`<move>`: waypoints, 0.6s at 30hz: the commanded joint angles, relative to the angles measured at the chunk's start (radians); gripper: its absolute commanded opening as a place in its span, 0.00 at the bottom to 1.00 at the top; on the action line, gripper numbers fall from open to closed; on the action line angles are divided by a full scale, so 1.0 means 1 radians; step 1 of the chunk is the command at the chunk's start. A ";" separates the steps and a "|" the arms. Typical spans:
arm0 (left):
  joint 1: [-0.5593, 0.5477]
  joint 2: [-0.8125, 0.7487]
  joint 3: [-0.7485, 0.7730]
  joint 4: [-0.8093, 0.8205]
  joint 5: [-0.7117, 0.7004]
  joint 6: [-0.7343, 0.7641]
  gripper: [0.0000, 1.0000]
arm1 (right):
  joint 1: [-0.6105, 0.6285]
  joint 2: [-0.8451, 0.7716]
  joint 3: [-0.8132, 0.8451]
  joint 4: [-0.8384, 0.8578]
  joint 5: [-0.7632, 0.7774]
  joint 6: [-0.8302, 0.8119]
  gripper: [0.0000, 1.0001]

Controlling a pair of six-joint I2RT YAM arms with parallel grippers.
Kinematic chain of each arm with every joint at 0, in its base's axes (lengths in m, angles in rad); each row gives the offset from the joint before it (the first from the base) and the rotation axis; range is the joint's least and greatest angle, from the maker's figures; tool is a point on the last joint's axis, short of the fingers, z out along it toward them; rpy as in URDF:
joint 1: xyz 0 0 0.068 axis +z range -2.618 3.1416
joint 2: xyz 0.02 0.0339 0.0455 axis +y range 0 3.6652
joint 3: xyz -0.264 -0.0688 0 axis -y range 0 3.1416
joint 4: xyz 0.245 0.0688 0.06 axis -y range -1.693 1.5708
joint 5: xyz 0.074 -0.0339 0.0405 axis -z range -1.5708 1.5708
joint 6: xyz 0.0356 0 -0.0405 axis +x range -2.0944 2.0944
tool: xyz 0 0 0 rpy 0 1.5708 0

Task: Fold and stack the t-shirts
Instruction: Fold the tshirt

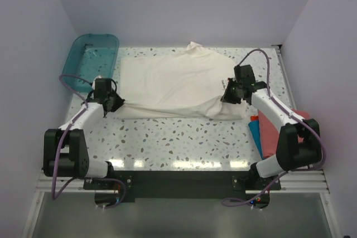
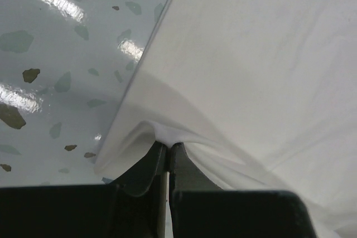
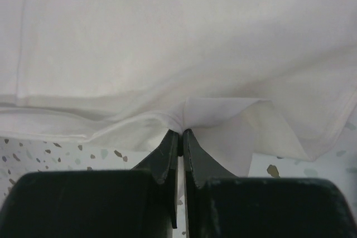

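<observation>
The cream-white t-shirt (image 1: 173, 85) lies spread across the middle of the table, printed side up. My left gripper (image 1: 116, 104) is shut on its near left corner; the left wrist view shows the cloth (image 2: 251, 71) pinched at my closed fingertips (image 2: 168, 146). My right gripper (image 1: 227, 96) is shut on the shirt's near right edge; the right wrist view shows a fold of the shirt (image 3: 178, 43) pinched at my fingertips (image 3: 181, 132). The salmon-red t-shirt (image 1: 273, 132) and the bright blue t-shirt (image 1: 254, 132) lie at the right edge, partly under my right arm.
A translucent teal tub (image 1: 89, 59) stands at the far left corner. The speckled table (image 1: 178, 143) has white walls on three sides. The arm bases sit on the black rail (image 1: 178, 179) at the near edge.
</observation>
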 commanded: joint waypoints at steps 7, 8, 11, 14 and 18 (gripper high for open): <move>0.007 0.129 0.146 0.059 -0.033 -0.010 0.00 | -0.027 0.182 0.183 0.069 0.013 -0.020 0.00; 0.007 0.142 0.155 0.058 -0.033 -0.012 0.00 | -0.031 0.193 0.196 0.068 0.010 -0.020 0.00; 0.030 0.163 0.172 0.055 -0.032 -0.009 0.00 | -0.042 0.225 0.231 0.063 0.005 -0.014 0.00; 0.034 0.191 0.189 0.055 -0.027 0.001 0.00 | -0.055 0.248 0.259 0.063 0.001 -0.011 0.00; 0.047 0.218 0.198 0.064 -0.006 0.010 0.10 | -0.073 0.279 0.285 0.072 -0.022 -0.006 0.00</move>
